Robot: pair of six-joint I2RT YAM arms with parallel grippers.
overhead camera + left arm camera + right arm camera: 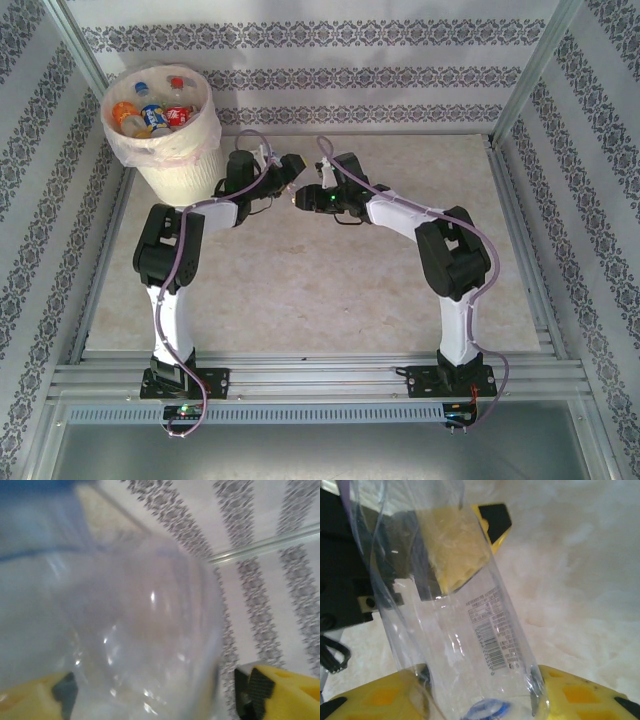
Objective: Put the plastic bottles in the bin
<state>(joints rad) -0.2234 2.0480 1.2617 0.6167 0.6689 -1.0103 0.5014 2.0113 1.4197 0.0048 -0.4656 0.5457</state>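
Handover step above the far middle of the bench (pixel 330 300): the right pincer (pixel 475 700) clamps a crushed clear plastic bottle (pixel 470 625), the left pincer (pixel 155 695) straddles it, not gripping yet; next, left must clamp, right release, then carry to the round cream-white bin (pixel 185 165), far-left corner.

The cream-white round bin (pixel 180 165), lined with a thin pinkish bag, stands upright at the far left corner of the desk (pixel 300 290). Several plastic bottles (pixel 155 115) lie in it, with orange, blue and red labels and caps. One clear bottle (pixel 470 640), with a blue band and a printed barcode, is pinched in the right claw (pixel 477 692).
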